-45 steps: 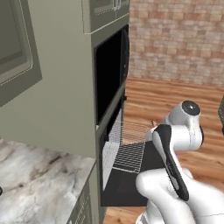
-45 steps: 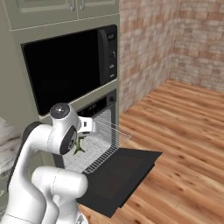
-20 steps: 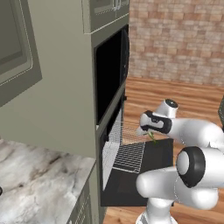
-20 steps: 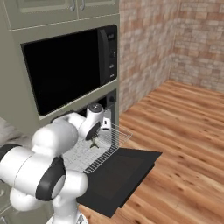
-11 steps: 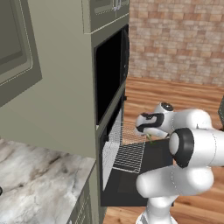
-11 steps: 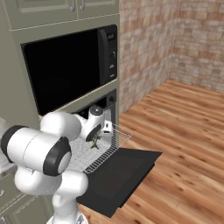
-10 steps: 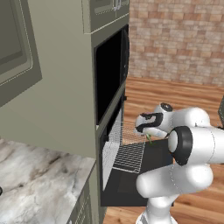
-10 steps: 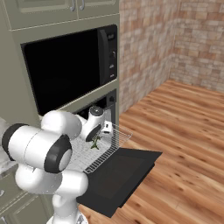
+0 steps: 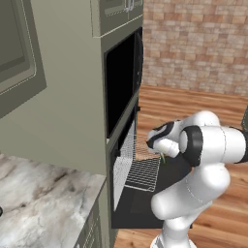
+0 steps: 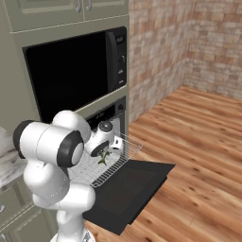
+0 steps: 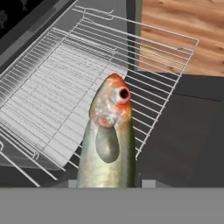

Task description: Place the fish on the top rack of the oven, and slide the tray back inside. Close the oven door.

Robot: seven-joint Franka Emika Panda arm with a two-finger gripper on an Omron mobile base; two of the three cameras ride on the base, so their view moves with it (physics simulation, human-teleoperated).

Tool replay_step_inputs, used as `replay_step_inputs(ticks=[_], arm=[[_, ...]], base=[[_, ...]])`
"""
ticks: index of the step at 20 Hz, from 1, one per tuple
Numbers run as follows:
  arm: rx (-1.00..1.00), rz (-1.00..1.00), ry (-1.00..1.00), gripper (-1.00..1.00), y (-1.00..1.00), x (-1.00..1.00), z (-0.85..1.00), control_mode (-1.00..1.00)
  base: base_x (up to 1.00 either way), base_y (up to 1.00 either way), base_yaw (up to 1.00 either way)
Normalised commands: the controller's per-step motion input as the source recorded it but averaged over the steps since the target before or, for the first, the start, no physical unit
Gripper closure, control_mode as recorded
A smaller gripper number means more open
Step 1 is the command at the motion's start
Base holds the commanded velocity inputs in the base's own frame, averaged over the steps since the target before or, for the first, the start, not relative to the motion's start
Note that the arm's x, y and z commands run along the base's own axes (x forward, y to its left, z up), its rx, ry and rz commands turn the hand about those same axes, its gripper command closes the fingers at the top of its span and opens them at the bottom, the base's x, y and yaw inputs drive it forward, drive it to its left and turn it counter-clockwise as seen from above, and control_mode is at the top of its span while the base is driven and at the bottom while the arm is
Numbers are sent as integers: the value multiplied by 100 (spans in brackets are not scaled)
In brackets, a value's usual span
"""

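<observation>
Above the pulled-out silver wire-grid rack [image 11: 57, 83], jaws grasp the slender greenish-yellow fish [image 11: 109, 144] mid-body; likely light, slippery.

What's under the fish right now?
The fish, held in the gripper, hangs tail-down over the pulled-out top rack, with the open oven door below. Its tail shows below the gripper.

The fish [image 11: 109, 144] hangs above the pulled-out top rack [image 11: 65, 92], over the lowered oven door [image 10: 130, 189]
</observation>
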Motion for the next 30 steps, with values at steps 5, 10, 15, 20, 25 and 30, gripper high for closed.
replay_step_inputs(ticks=[5,10,15,20,25,30], arm=[[10,-4,0,100,-15,4,-16,-100],[12,-3,0,100,-4,14,-16,-100],[12,-4,0,100,0,18,-19,-100],[11,0,0,100,0,27,-27,-100],[7,0,0,100,-3,36,-36,-100],[5,0,0,100,-1,48,-39,-100]], base=[[0,0,0],[0,0,0],[0,0,0],[0,0,0],[0,0,0],[0,0,0]])
